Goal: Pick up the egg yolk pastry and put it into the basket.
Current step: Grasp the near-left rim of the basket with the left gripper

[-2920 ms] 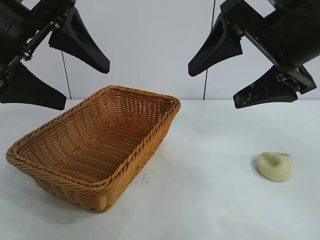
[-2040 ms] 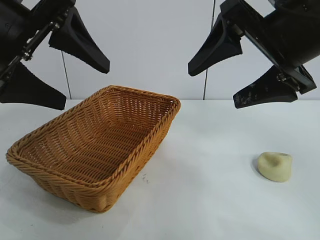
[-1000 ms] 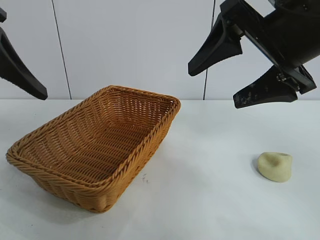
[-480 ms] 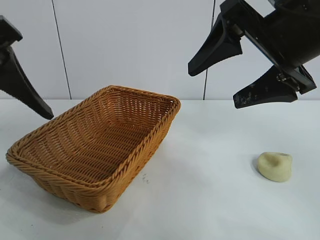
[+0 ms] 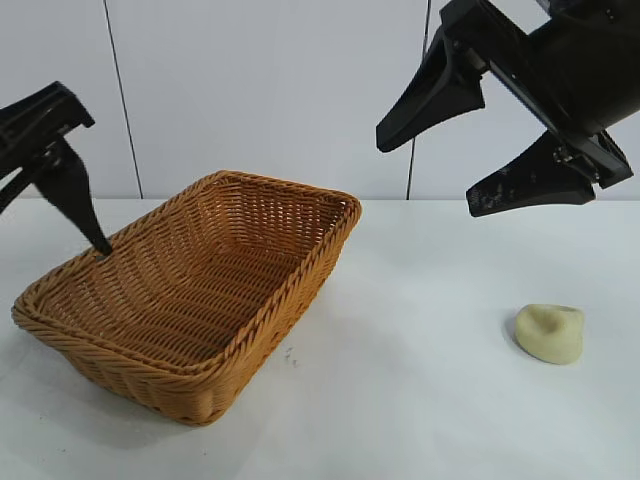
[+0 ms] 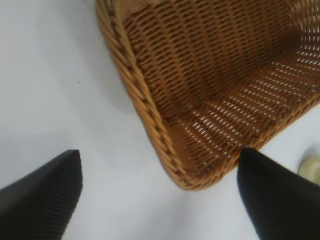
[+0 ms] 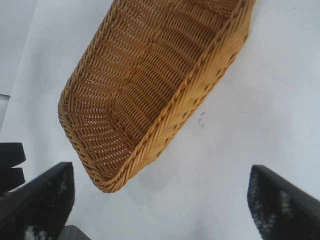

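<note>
The egg yolk pastry point(image 5: 550, 332), a small pale cream lump with a dented top, lies on the white table at the right. The orange-brown wicker basket point(image 5: 300, 268) stands at the left and holds nothing. It also shows in the left wrist view point(image 6: 150, 120) and the right wrist view point(image 7: 200, 95). My right gripper point(image 5: 425, 180) hangs open and empty high above the table, up and left of the pastry. My left gripper point(image 5: 62, 175) is open and empty, well above the table, beside the basket's far left rim. A pale bit of the pastry point(image 6: 312, 169) shows past the basket's corner.
The white table point(image 5: 420, 400) has bare surface between basket and pastry. A white panelled wall point(image 5: 280, 90) stands behind. Small dark specks point(image 5: 290, 355) lie by the basket's front right side.
My left gripper has dropped from the upper left and turned, and now sits beside the basket's far left rim. The right gripper, basket and pastry have not moved.
</note>
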You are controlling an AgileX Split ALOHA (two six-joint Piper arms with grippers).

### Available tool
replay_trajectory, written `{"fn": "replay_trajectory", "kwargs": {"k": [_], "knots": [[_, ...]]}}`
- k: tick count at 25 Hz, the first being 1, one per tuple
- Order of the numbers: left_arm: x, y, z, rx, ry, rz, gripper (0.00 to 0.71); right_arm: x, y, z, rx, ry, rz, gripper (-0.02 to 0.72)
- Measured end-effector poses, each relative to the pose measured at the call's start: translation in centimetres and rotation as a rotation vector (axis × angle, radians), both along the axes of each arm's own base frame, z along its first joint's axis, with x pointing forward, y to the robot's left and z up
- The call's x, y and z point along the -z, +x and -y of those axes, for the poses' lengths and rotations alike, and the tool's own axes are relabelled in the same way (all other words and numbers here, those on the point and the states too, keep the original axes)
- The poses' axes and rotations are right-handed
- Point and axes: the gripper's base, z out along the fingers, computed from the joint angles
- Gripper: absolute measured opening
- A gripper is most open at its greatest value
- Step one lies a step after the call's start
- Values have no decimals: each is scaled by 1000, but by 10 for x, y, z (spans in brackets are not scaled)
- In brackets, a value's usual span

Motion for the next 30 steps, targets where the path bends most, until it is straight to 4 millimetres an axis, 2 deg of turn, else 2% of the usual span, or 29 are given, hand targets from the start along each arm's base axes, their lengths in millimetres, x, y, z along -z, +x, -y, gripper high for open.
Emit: {"fn": "replay_trajectory", "kwargs": {"k": [2, 5, 10, 14, 20, 26, 30], "knots": [[3, 13, 9, -22, -1, -14, 610, 0, 0, 0, 0, 0, 0, 670], [18, 26, 18, -68, 7, -64, 610, 0, 0, 0, 0, 0, 0, 670], [46, 33, 23, -113, 50, -153, 610, 0, 0, 0, 0, 0, 0, 670], [55, 39, 18, -143, 64, -177, 610, 0, 0, 0, 0, 0, 0, 670], [58, 56, -5, -228, 50, -167, 610, 0, 0, 0, 2, 1, -2, 670], [60, 56, -8, -223, 54, -166, 610, 0, 0, 0, 2, 1, -2, 670], [73, 55, -7, -230, 57, -196, 610, 0, 0, 0, 2, 1, -2, 670]]}}
